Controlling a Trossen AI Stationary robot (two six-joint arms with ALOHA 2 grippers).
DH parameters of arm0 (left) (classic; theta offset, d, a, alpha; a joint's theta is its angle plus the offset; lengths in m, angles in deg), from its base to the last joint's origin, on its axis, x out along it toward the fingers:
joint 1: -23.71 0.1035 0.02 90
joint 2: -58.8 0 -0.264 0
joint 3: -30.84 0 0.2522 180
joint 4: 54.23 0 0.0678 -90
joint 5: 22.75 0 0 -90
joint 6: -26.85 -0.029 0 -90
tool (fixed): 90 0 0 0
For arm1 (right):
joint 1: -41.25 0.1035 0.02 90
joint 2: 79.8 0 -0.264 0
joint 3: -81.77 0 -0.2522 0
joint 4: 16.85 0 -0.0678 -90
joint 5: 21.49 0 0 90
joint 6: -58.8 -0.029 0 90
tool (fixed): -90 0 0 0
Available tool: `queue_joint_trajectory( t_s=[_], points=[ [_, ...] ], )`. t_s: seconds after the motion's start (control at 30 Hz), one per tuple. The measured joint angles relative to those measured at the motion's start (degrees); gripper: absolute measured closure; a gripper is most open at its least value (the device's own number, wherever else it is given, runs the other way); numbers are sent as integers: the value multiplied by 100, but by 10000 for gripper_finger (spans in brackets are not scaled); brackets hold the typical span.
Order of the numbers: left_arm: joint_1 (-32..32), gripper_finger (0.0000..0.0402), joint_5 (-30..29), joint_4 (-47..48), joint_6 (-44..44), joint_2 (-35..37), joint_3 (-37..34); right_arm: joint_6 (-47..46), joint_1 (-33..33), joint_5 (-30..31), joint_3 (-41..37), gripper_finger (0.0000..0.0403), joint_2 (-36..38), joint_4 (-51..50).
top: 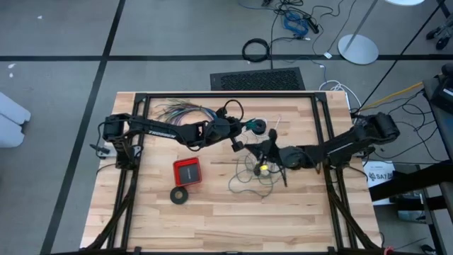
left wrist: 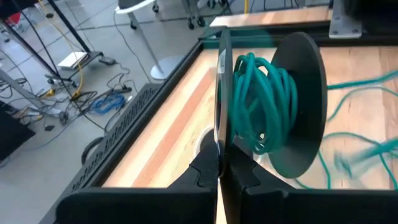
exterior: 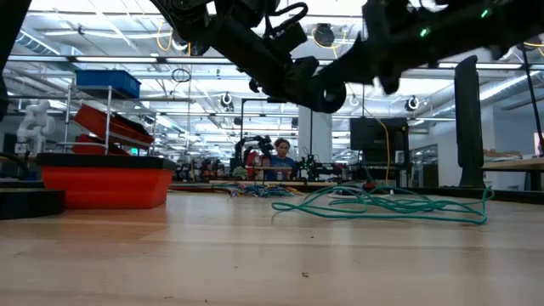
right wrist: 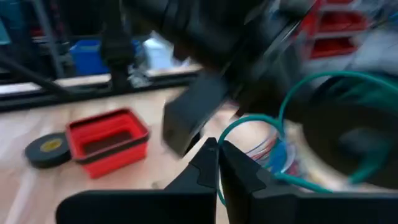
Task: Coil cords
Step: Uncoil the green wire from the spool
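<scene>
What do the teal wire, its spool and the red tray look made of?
Teal wire: likely plastic-jacketed, smooth, bends in soft loops. Spool: probably matte black plastic, thin flat flanges, held on one flange by the shut left gripper. Red tray: looks like moulded plastic, slight sheen.

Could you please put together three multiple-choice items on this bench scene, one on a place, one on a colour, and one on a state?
1. Where does the red tray sit relative to the black tape ring?
A. Farther from the table's near edge, right next to it
B. On the far right of the table
C. Stacked on top of it

2. What colour is the wire wound on the spool?
A. Orange
B. Teal-green
C. White

3. How is the left claw set?
A. Wide open over the table
B. Shut on the red tray
C. Shut on one spool flange

Answers: 1 A, the high view shows them adjacent; 2 B, the left wrist view shows teal loops; 3 C, its fingers pinch the flange's edge.
</scene>
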Motion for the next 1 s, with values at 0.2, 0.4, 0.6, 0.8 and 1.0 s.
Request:
queue_joint_trajectory(
  t_s=[0.2,0.4,0.6,0.8,1.0],
  points=[
    [-2,401,-2,77,-15,0,0,137,602,2337,0,403,898,-1365],
    [-2,401,-3,-220,-14,0,0,-1931,323,1792,0,403,1396,-3770],
    [20,401,85,-810,-11,0,0,-2494,169,591,-4,403,1088,-3999],
    [49,401,118,-1046,27,0,0,-2441,181,-206,-2,403,742,-3522],
    [55,401,119,-1028,28,0,0,-2320,387,-1047,-2,403,457,-3353]
  ],
)
